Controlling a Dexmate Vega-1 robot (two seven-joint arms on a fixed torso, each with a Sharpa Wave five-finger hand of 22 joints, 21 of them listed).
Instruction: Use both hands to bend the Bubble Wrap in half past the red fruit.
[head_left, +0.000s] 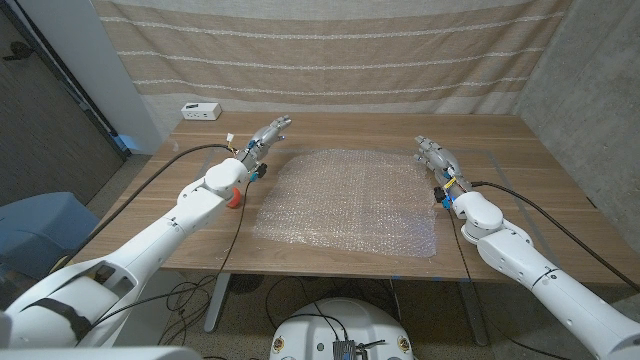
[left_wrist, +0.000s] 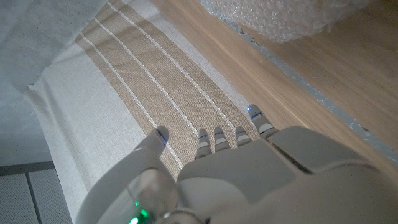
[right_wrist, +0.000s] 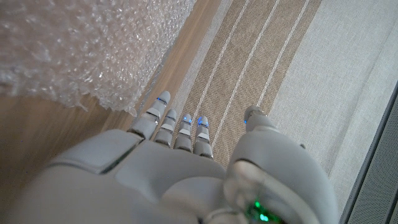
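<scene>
1. Take the Bubble Wrap (head_left: 345, 203) as your landmark; it lies flat on the wooden table (head_left: 520, 160), spread wide across the middle, and looks longer side to side than front to back, though foreshortening makes that uncertain.
2. Your left hand (head_left: 266, 135) hovers just off the sheet's far left corner, holding nothing, its fingers (left_wrist: 211, 140) extended and pointing away from the robot; the left wrist view shows the corner just beside them.
3. Your right hand (head_left: 433, 154) sits just off the far right corner, likewise unloaded with fingers (right_wrist: 177, 124) straight and a little apart; the right wrist view shows the sheet's edge close beside those fingertips.
4. The red fruit (head_left: 234, 196) lies just off the sheet's left edge, partly hidden under the left forearm; it is nearer your left hand.
5. Judging from this, no grasp is made yet; each hand needs to move inward onto its own far corner, and the fold probably runs along the sheet's long axis.
</scene>
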